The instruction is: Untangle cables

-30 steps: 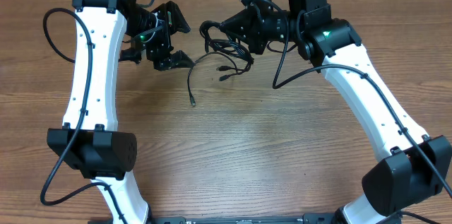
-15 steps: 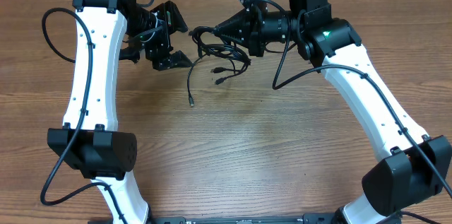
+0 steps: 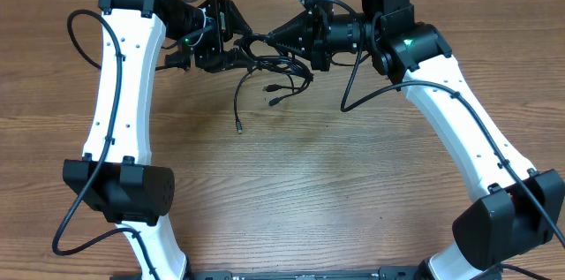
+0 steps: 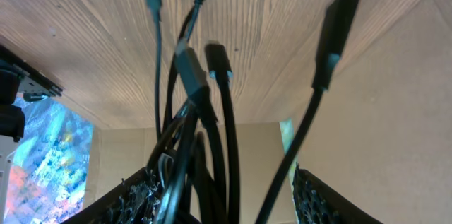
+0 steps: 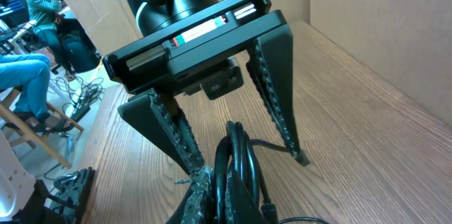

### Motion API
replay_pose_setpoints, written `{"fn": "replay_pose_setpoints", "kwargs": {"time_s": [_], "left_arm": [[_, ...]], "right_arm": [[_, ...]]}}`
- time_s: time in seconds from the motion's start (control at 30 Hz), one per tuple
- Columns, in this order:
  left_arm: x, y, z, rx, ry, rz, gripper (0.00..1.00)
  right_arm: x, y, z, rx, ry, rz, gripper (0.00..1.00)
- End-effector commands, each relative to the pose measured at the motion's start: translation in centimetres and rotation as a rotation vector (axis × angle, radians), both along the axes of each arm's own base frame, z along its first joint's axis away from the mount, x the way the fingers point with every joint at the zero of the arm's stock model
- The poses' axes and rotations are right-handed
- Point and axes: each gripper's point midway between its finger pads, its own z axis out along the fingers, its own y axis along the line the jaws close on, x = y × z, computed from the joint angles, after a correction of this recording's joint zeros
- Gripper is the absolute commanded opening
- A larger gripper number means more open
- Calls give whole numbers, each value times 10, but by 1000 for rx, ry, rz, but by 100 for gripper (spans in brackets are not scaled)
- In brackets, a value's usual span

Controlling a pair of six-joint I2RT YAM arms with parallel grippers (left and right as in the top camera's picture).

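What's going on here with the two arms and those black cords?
The right gripper is clamped shut on a tangled bundle of cables, holding it up near the far side of the table. The left gripper sits with its jaws open on either side of the same bundle, not gripping it. Several plug ends hang loose, and one long strand trails down toward the tabletop. The cables are not yet untangled.
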Motion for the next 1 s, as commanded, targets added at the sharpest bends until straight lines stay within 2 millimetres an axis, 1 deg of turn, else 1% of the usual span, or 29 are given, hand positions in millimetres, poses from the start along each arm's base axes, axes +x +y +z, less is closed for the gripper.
{"fn": "replay_pose_setpoints", "kwargs": {"time_s": [0.0, 0.03, 0.07, 0.1, 0.17, 0.2, 0.33, 0.43, 0.5, 0.6, 0.67, 0.8, 0.83, 0.87, 0.97], "left_arm": [[-2, -8, 15, -28, -45, -16, 62], [-2, -8, 15, -28, -45, -15, 59], [-2, -8, 15, -28, -44, -15, 54], [-2, -8, 15, -28, -44, -16, 47], [-2, -8, 15, -28, -44, -16, 42], [-2, -8, 15, -28, -44, -16, 45], [-2, -8, 14, -24, -45, -14, 58], [-1, -5, 12, -6, -47, -8, 60], [-1, -4, 11, 5, -47, -5, 59], [-1, -4, 11, 4, -44, -4, 41], [-1, -4, 11, 4, -44, -4, 40], [-1, -4, 11, 5, -44, -4, 47], [-1, -4, 11, 5, -44, -4, 47], [-1, -4, 11, 5, -45, -4, 47], [-1, -4, 11, 4, -43, -4, 39]], "right_arm": [[-7, -3, 20, 28, -32, 17, 4], [-7, -3, 19, 28, -31, 17, 4], [-7, -3, 19, 28, -30, 17, 4], [-7, -3, 19, 27, -30, 16, 4], [-7, -3, 19, 27, -31, 16, 4], [-7, -3, 19, 27, -31, 16, 4], [-7, -3, 19, 26, -32, 13, 4], [-7, -4, 19, 26, -32, 12, 4], [-6, -4, 19, 26, -33, 12, 4], [-2, -5, 17, 14, -36, -11, 4], [-2, -5, 17, 14, -36, -11, 4], [-1, -5, 17, 12, -37, -16, 4], [-1, -5, 17, 10, -38, -19, 4], [-1, -5, 17, 10, -38, -20, 4], [-1, -5, 17, 9, -38, -22, 4]]}}
